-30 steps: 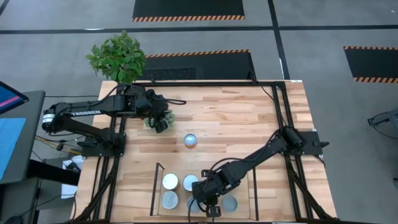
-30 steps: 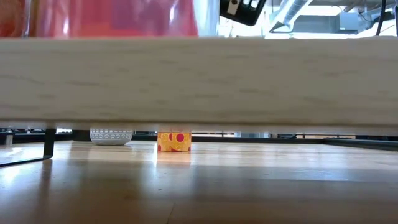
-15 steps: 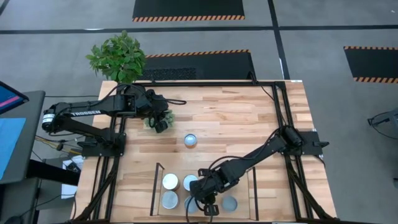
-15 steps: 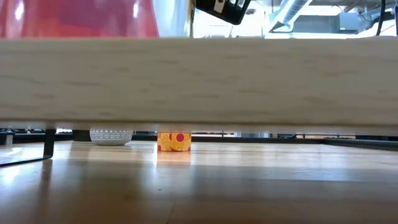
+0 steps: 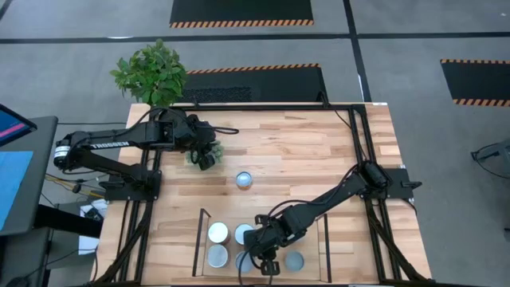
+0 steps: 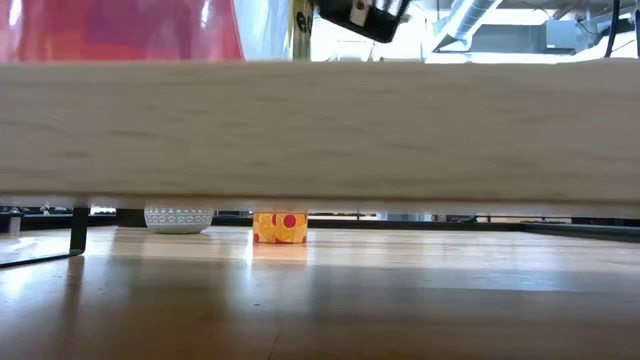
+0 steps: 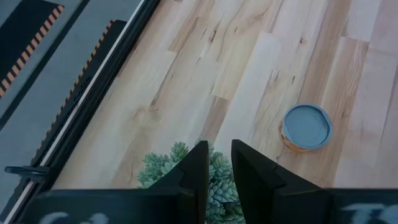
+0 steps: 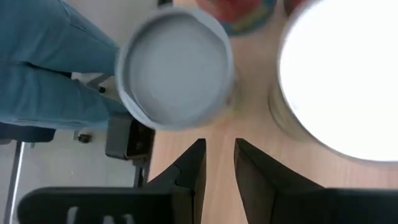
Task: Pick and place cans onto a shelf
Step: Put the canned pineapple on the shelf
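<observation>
Hovering right hand [image 5: 267, 269], round metal cans [image 5: 217, 233], wooden shelf [image 5: 309, 239]

Even overhead lighting; soft shadows on the surface [image 5: 303, 151]. Right wrist view: white-topped can [image 8: 342, 81] overexposed, blurred. Low view: shelf [image 6: 320, 135] edge out of focus; bright background glare.

Both arms reach inward, neither pincer holding anything.
The left pincer [image 5: 206, 159] hangs at the far left, fingers [image 7: 194, 171] narrowly parted. The right arm stretches to the near edge, right pincer [image 5: 269, 268] pointing down, fingers [image 8: 189, 168] slightly apart.
</observation>
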Tool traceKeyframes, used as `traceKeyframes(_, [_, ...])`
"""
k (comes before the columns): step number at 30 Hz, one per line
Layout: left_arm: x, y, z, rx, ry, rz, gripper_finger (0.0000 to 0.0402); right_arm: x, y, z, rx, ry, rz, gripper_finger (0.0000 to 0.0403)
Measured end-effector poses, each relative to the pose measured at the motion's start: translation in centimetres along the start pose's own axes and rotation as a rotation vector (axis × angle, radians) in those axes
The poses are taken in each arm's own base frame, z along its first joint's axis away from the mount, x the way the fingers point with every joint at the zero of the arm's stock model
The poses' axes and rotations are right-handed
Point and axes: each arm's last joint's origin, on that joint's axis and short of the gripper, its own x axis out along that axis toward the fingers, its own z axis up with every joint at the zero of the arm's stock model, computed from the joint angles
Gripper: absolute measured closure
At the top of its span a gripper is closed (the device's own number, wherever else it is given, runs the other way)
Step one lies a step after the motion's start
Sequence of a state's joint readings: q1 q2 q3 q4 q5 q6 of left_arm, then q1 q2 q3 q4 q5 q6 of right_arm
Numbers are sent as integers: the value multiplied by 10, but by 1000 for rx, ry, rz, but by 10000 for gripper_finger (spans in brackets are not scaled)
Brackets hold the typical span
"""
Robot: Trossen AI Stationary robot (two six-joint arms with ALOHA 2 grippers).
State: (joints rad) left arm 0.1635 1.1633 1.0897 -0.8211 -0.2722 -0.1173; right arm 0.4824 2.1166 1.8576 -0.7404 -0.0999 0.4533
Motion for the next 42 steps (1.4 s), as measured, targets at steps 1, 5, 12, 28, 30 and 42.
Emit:
traceKeyframes(1, [0, 0, 0, 0, 0, 0, 343, 0, -1, -1, 15, 13, -7, 296])
traceKeyframes(5, [0, 0, 0, -3, 1, 0, 343, -9, 1, -1, 51, 26, -13, 296])
traceKeyframes(12, [0, 0, 0, -2, 4, 0, 343, -46, -11, -9, 118, 183, -229, 296])
traceKeyframes(28, [0, 0, 0, -70, 0, 2, 343, -101, -113, -18, 0, 166, -454, 296])
traceKeyframes(30, [0, 0, 0, -70, -1, 3, 343, -93, -134, -14, -28, 84, -356, 296])
traceKeyframes(42, [0, 0, 0, -113, 2, 14, 343, -40, -209, 12, 2, -68, -250, 296])
